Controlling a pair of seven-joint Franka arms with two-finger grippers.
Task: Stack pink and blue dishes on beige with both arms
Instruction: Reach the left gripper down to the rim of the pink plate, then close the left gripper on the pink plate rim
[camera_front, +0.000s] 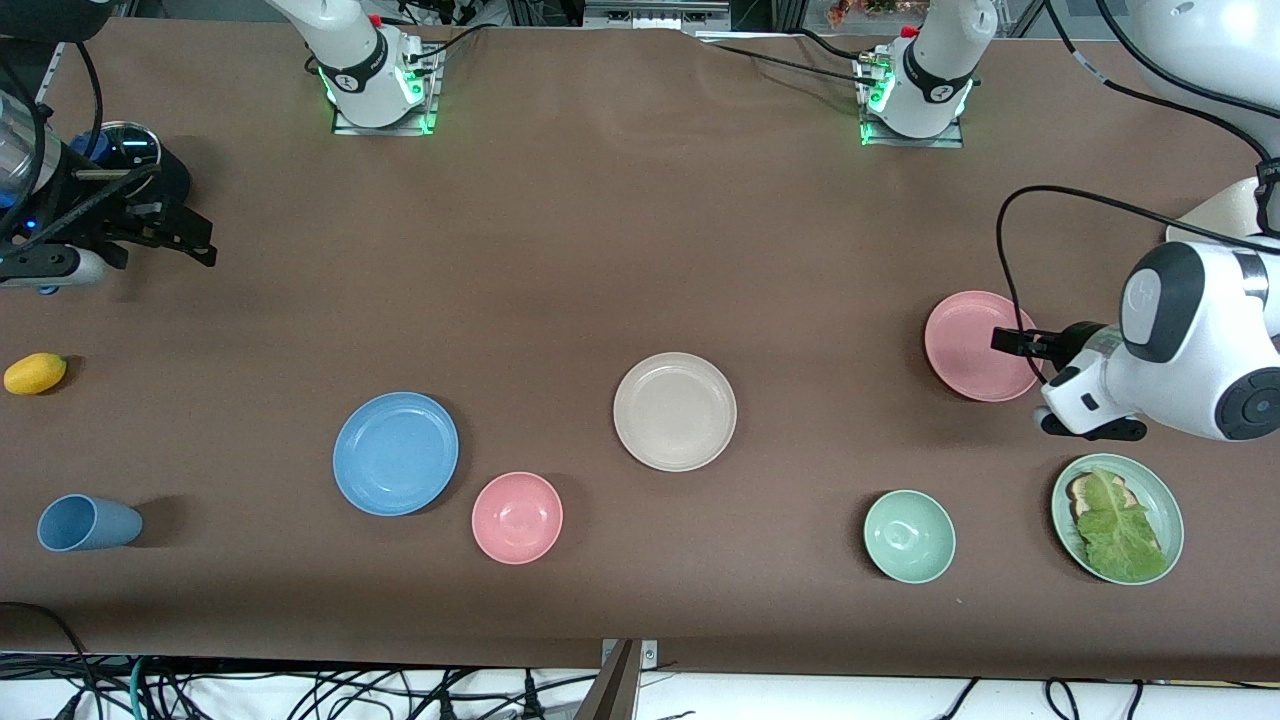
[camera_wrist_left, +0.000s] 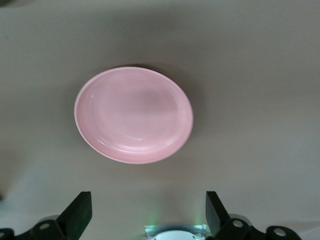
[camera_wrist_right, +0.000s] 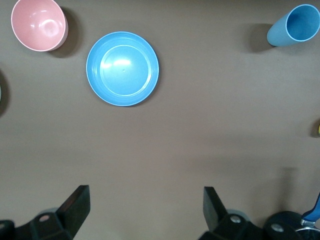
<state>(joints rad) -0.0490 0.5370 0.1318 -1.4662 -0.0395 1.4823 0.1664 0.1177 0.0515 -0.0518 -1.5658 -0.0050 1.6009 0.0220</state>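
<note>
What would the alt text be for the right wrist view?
Looking down on a brown table, a light blue plate lies flat and empty, with a pink bowl beside it and a blue cup tipped on its side toward the right arm's end. The right gripper hangs above bare table, its two black fingers spread wide, holding nothing.

Pink plate (camera_front: 968, 343), light blue plate (camera_front: 395, 453) and beige plate (camera_front: 675, 411) on a brown table (camera_front: 600, 230); pink bowl (camera_front: 517, 517), mint bowl (camera_front: 909, 536), blue cup (camera_front: 85, 523).

Pink plate (camera_wrist_left: 134, 114) and blue plate (camera_wrist_right: 122, 68) slightly glossy, seemingly plastic.
</note>
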